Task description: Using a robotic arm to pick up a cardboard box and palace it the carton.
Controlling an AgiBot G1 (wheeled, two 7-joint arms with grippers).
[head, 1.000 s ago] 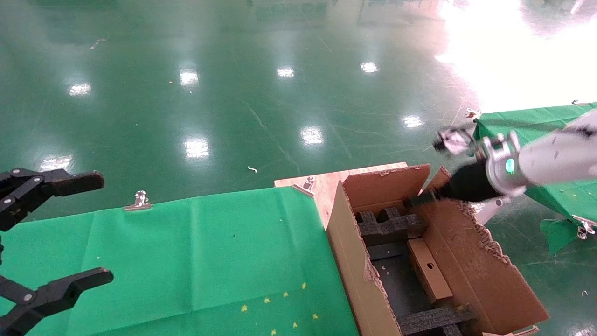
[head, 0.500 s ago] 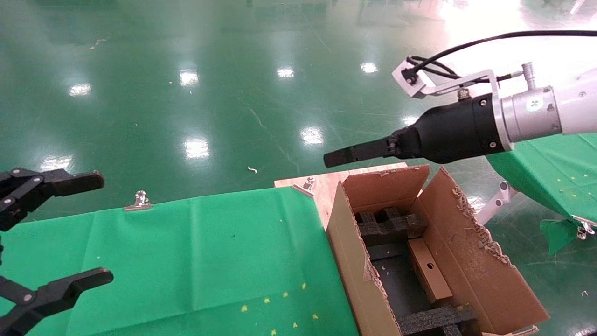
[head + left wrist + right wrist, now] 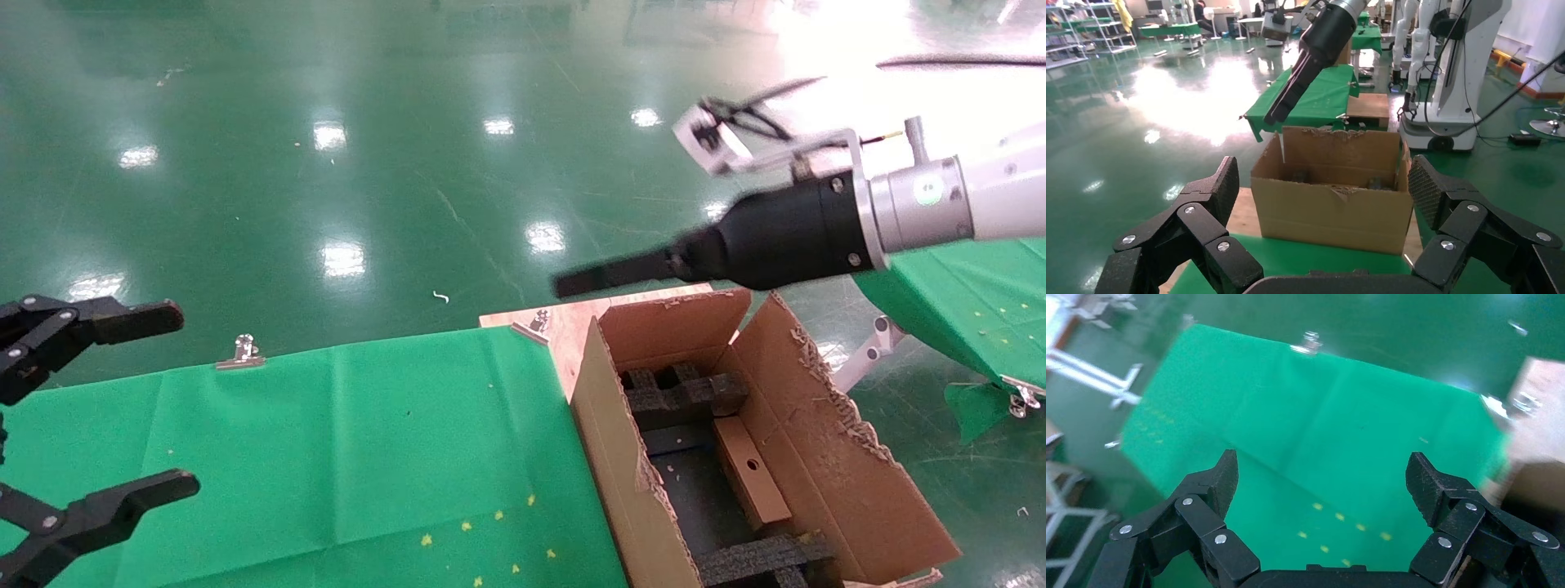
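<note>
Brown cardboard box point(image 3: 752, 472) lies inside the carton point(image 3: 825, 457); right gripper point(image 3: 572, 283) hangs above, fingers released and empty, left gripper point(image 3: 122, 400) parked, likewise spread.

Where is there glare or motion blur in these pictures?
Head view: window glare washes out the floor at upper right; the right tool and its cable smear with motion. Right wrist view: the green cloth is smeared. Left wrist view: sharp, a bright patch on the floor.
</note>
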